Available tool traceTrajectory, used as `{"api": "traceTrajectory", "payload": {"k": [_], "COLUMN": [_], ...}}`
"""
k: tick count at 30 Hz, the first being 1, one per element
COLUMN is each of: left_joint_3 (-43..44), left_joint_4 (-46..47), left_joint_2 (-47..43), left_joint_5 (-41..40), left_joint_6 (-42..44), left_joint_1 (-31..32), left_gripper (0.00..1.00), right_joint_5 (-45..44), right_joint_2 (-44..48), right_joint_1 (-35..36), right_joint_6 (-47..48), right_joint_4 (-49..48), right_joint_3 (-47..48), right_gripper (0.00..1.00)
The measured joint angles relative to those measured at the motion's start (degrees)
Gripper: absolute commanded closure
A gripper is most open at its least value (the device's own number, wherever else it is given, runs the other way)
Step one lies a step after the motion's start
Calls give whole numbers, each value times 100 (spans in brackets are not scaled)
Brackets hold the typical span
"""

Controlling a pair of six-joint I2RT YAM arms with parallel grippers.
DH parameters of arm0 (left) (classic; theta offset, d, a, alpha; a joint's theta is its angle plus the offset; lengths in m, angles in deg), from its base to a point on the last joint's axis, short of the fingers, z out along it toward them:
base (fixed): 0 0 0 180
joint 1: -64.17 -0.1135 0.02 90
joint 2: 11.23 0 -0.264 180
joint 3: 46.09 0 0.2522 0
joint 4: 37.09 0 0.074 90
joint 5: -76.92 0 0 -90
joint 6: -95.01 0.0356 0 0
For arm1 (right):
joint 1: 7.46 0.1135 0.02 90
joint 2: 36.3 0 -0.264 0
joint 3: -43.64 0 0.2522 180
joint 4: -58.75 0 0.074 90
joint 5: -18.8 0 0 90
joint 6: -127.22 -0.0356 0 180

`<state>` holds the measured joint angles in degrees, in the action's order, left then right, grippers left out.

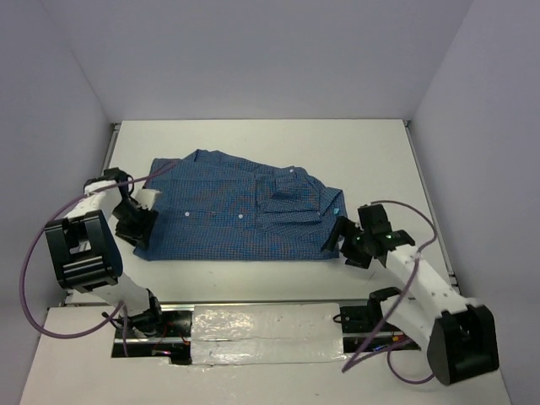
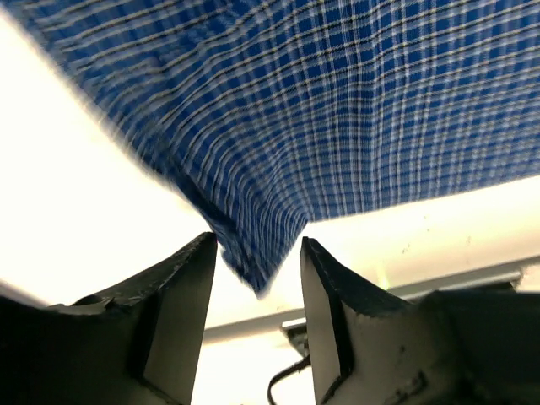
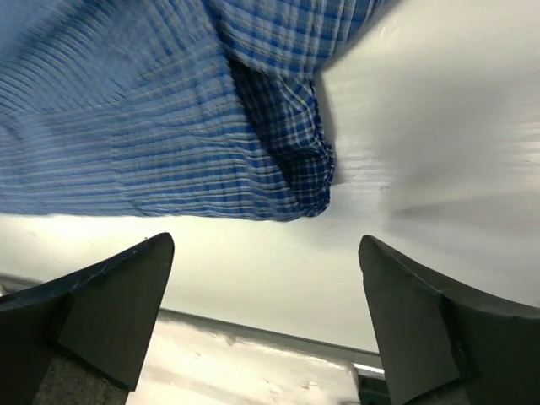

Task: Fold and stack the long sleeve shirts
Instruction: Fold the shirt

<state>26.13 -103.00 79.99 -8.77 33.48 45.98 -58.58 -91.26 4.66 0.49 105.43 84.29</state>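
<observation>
The blue checked long sleeve shirt (image 1: pixel 240 211) lies folded into a wide rectangle in the middle of the white table (image 1: pixel 253 139), collar and a folded sleeve towards the right. My left gripper (image 1: pixel 135 228) is at its near left corner. In the left wrist view the jaws (image 2: pixel 257 240) stand apart and a corner of the shirt (image 2: pixel 253 266) hangs between the fingertips, unclamped. My right gripper (image 1: pixel 335 236) is open at the shirt's near right corner. In the right wrist view its jaws (image 3: pixel 266 253) are wide open, with the shirt's edge (image 3: pixel 287 181) just beyond the tips.
A shiny foil-covered strip (image 1: pixel 266 325) runs along the near edge between the arm bases. White walls enclose the table on the left, back and right. Purple cables (image 1: pixel 29 261) loop from both arms.
</observation>
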Motion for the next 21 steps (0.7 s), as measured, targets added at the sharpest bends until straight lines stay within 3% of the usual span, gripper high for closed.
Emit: {"api": "traceTrajectory", "payload": {"k": [4,7,8,11,15,17,21], "left_joint_3": [946,2190,2632,3694,4817,4994,4903], "left_joint_4": [-481,-573,-568,-573,-378,-216,302], "left_joint_2": [9,28,55,192,920,1346,2068], "left_joint_5": [20,140,175,243,787,1154,1510], "left_joint_6": [-44,-251,-339,-529,-857,-1106,-1534], "left_joint_1": [11,216,407,1381,3307,3991,4730], "left_gripper": [42,44,44,44,42,42,35], "right_joint_5": [-481,-623,-625,-437,155,326,715], "right_joint_2": [688,435,219,-531,-1943,-2610,-3668], "right_joint_1": [0,0,0,-20,-118,-179,-374], "right_joint_6": [72,439,577,852,1228,1373,1550], "right_joint_4": [396,313,251,9,-420,-509,-682], "right_joint_3": [623,1532,1829,2485,3143,3418,3875], "right_gripper": [6,64,67,59,49,45,44]}}
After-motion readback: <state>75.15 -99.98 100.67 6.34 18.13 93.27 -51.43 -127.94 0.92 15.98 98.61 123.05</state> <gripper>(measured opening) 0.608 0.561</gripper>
